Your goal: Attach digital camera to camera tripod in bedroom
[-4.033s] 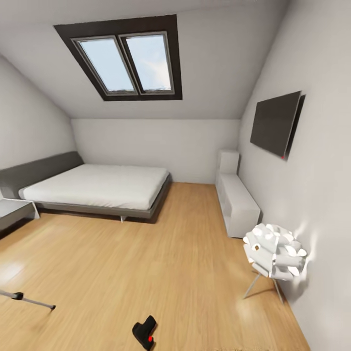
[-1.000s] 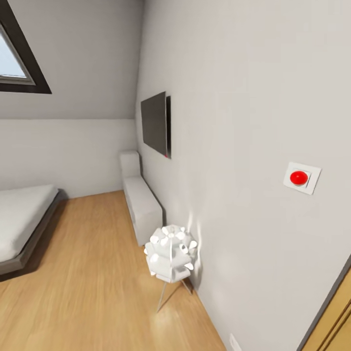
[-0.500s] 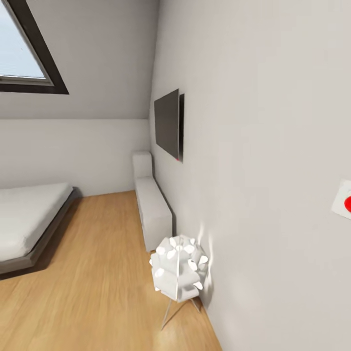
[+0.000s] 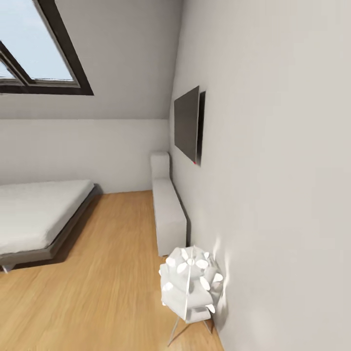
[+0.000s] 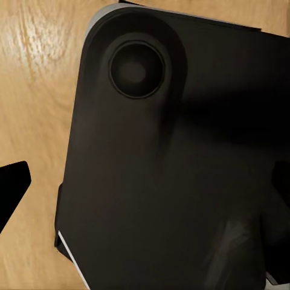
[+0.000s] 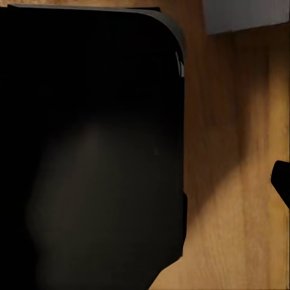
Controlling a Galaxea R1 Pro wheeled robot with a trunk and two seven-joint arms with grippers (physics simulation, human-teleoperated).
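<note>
Head view, left to right: I am looking across the bedroom [image 4: 112, 273] at its light wood plank floor. At the far left a low bed [image 4: 34, 214] with a white mattress on a grey frame is standing on the floor, under a dark-framed skylight [image 4: 39, 53] set in the sloped ceiling. Further right, a long white low cabinet [image 4: 168, 214] is running along the right-hand wall, with a taller white block at its far end. Above it a flat black screen [image 4: 187, 124] is hanging on the wall [image 4: 273, 170], showing a small red dot at its lower corner. Nearest to me, a white petal-shaped lamp [image 4: 191, 282] on thin metal legs is standing just beside that wall and casting light on it.

Left wrist view: I am seeing a large black rounded panel [image 5: 175, 169] of the robot's body, with a circular recess, over the wood floor; a dark finger tip [image 5: 12, 184] is showing at the edge. I cannot tell how the left jaws are standing.

Right wrist view: a black rounded panel [image 6: 90, 151] is lying over the floor, a dark tip [image 6: 281, 178] at the edge. I cannot tell the right jaws' state either.
</note>
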